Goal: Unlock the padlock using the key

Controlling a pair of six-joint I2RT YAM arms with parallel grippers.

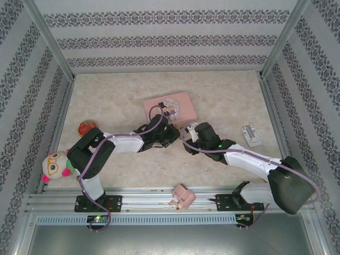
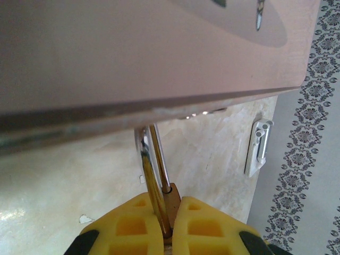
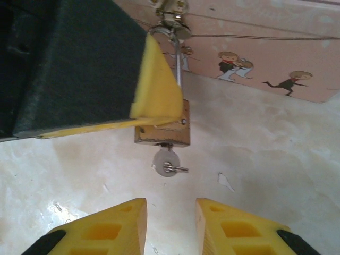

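The small brass padlock (image 3: 162, 130) hangs by its silver shackle (image 2: 151, 159) from the clasp (image 3: 172, 25) of the pink tin (image 1: 172, 108). My left gripper (image 2: 166, 202) is shut on the padlock body (image 2: 173, 197), and one of its yellow pads (image 3: 154, 87) covers the top of the lock in the right wrist view. The key (image 3: 166, 163) sticks out of the bottom of the padlock, with a small ring through its round head. My right gripper (image 3: 170, 212) stands open just short of the key and touches nothing. From above, both grippers (image 1: 169, 133) (image 1: 187, 139) meet at the tin's near edge.
A white plastic piece (image 1: 251, 135) lies behind the right arm. A red round object (image 1: 86, 127) and a plush toy (image 1: 53, 166) sit at the left. A small pink box (image 1: 181, 196) rests on the near rail. Metal frame posts and patterned walls close in the table.
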